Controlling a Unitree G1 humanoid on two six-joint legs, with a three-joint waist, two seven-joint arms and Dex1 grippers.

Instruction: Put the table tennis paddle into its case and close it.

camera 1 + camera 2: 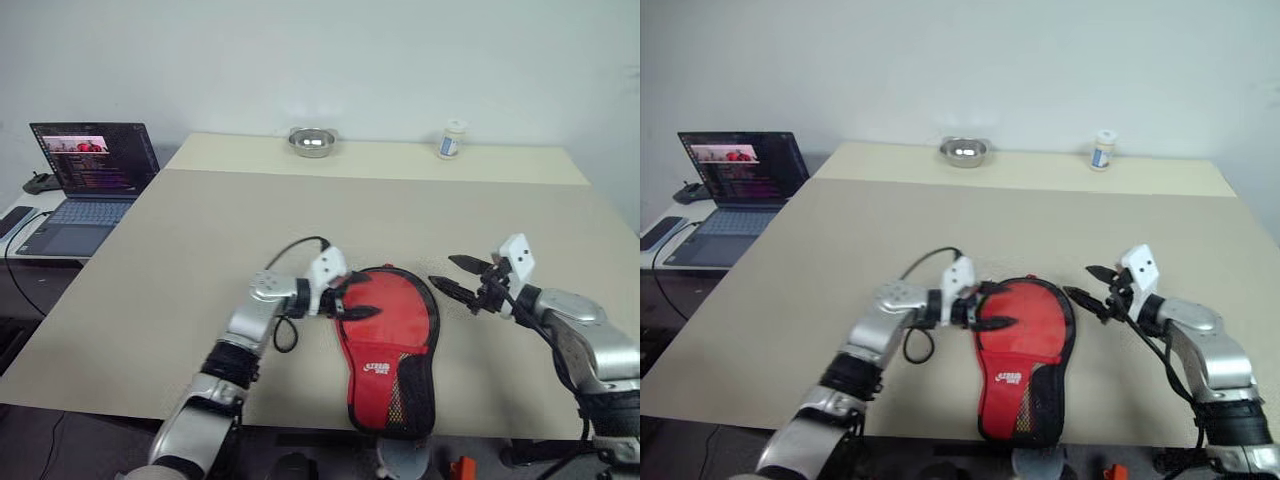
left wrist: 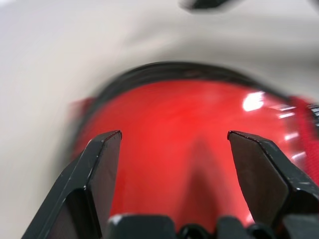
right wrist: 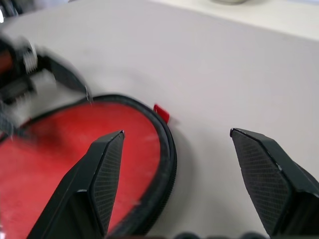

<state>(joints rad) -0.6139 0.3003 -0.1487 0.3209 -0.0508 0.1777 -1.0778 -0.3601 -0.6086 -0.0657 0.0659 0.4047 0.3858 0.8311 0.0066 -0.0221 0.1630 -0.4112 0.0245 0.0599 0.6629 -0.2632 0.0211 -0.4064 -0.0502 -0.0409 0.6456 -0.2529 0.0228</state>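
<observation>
- The case lies red side up at the near edge of the bench.
- My left hand hovers over its round end, fingers apart, empty.
- My right hand hangs just beside it, fingers apart, empty.

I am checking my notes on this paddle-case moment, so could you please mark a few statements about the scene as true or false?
1. The case lies red side up near the table's front edge. True.
2. The right gripper is shut on the case. False: its jaws stand open, beside the case and apart from it.
3. The left gripper is open over the round end of the case. True.
4. A metal bowl and a small white bottle stand at the far side of the table. True.
5. The laptop stands on the same table as the case. False: it sits on a separate surface off the robot's left.
</observation>
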